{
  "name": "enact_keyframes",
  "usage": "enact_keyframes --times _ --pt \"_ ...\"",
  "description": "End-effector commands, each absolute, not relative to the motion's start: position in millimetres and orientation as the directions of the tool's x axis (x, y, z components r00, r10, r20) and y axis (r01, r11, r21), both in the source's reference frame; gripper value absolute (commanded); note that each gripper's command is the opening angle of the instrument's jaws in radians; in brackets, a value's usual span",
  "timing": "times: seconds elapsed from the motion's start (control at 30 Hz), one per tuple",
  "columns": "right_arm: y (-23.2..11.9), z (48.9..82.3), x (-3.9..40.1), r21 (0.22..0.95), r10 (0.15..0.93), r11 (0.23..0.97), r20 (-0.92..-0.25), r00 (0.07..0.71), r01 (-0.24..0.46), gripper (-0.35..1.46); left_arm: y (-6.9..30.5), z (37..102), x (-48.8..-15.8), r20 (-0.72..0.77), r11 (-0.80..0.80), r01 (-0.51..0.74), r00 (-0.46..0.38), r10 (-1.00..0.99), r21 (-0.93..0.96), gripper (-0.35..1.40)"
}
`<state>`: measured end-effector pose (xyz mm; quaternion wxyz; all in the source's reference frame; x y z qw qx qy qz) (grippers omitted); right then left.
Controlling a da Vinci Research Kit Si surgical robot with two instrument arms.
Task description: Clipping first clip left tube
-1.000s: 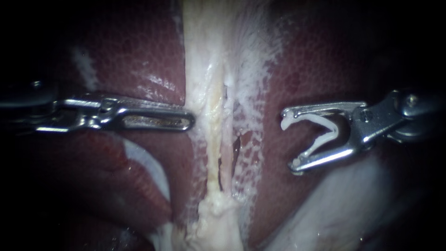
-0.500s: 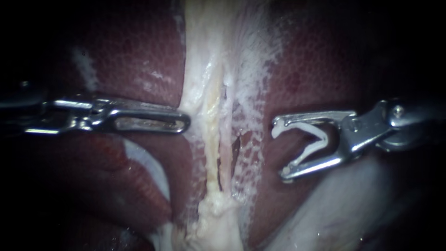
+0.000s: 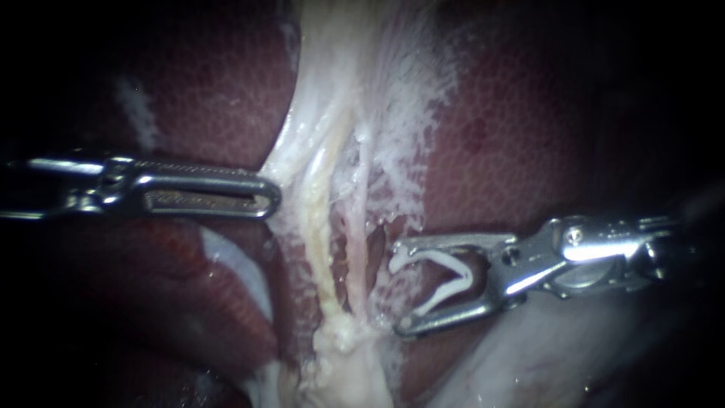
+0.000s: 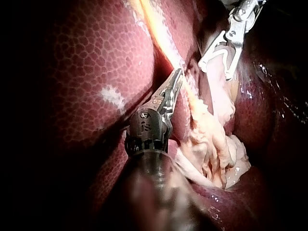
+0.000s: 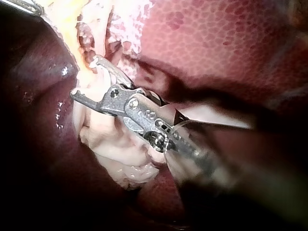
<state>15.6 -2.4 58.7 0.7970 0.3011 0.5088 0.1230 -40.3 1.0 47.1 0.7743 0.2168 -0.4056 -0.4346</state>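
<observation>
Liver (image 3: 529, 136): dark red, finely mottled, wet sheen, one small white patch (image 3: 136, 113) on the left lobe.
Webbed white tissue (image 3: 408, 98): thin, frayed, spread over the liver's middle.
Pale fatty lump (image 3: 343, 370): ragged, low in the cleft.
White band (image 3: 242, 272): curved, lower left.

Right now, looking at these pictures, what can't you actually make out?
Endoscope view: how much white tissue the left tool holds; its tip is sunk into the tissue's edge.
Endoscope view: whether the clip in the right tool touches the tube yet; depth is unclear.
Right wrist view: the clip, lost against the white tissue behind it.
Both wrist views: the shafts, a blur close to the camera.
Endoscope view: the liver toward the edges, lost in darkness.
</observation>
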Motion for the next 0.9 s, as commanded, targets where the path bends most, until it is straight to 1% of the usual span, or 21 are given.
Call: enact_keyframes --times 0.03,0.47,0.7,0.9 --pt "-2.5 58.9 15.8 0.607 0.505 0.787 -0.735 0.453 0.108 0.59 1.0 46.9 -40.3 0.439 0.528 0.497 0.294 -0.849 0.689 -0.35" --pt "-3.6 62.1 19.1 0.62 0.523 0.78 -0.719 0.458 0.082 0.59 0.8 46.8 -40.3 0.439 0.528 0.497 0.294 -0.849 0.689 -0.35" --pt "-3.7 63.0 20.2 0.628 0.531 0.774 -0.712 0.46 0.079 0.59 0.7 46.6 -40.4 0.439 0.528 0.498 0.293 -0.849 0.688 -0.35" --pt "-4.4 63.9 21.2 0.639 0.538 0.765 -0.704 0.464 0.082 0.59 0.7 46.6 -40.5 0.439 0.528 0.498 0.293 -0.849 0.688 -0.35"
